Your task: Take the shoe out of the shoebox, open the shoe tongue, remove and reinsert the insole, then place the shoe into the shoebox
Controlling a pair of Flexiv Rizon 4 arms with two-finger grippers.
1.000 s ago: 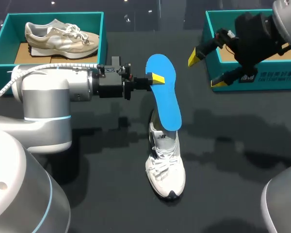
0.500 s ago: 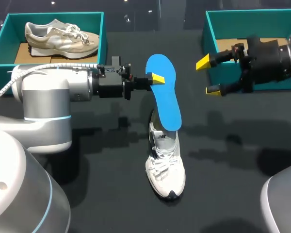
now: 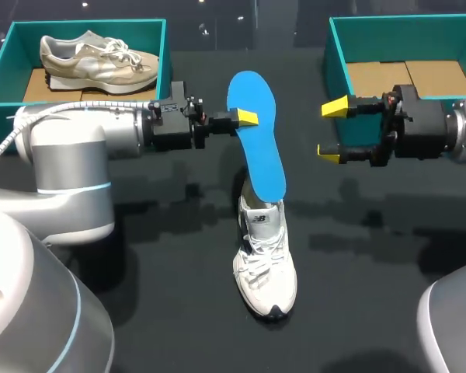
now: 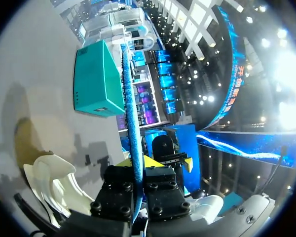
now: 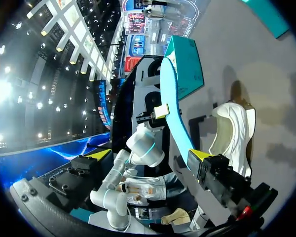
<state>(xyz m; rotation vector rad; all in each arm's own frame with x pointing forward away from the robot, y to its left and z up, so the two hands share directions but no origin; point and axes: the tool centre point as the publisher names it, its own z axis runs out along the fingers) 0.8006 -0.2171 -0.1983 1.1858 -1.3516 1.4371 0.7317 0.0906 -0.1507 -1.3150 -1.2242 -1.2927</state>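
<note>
Left gripper [image 3: 247,119] was pinching the blue insole [image 3: 262,159], near end above the white shoe [image 3: 266,268] on the table [image 3: 155,295], right gripper [image 3: 332,130] open nearby, so I'd guess insole step, next needing it fed back inside.

The left arm [image 3: 70,148] is rounded silver-grey with pale-blue rings (a white cable [image 3: 4,144] alongside). The right gripper [image 3: 332,130] is black, yellow-tipped.

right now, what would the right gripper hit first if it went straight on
Probably the flat blue insole, held roughly level by the left gripper, its near end above the white lace-up sneaker. The open right gripper points at it with nothing between, though their relative height is hard to judge.
</note>
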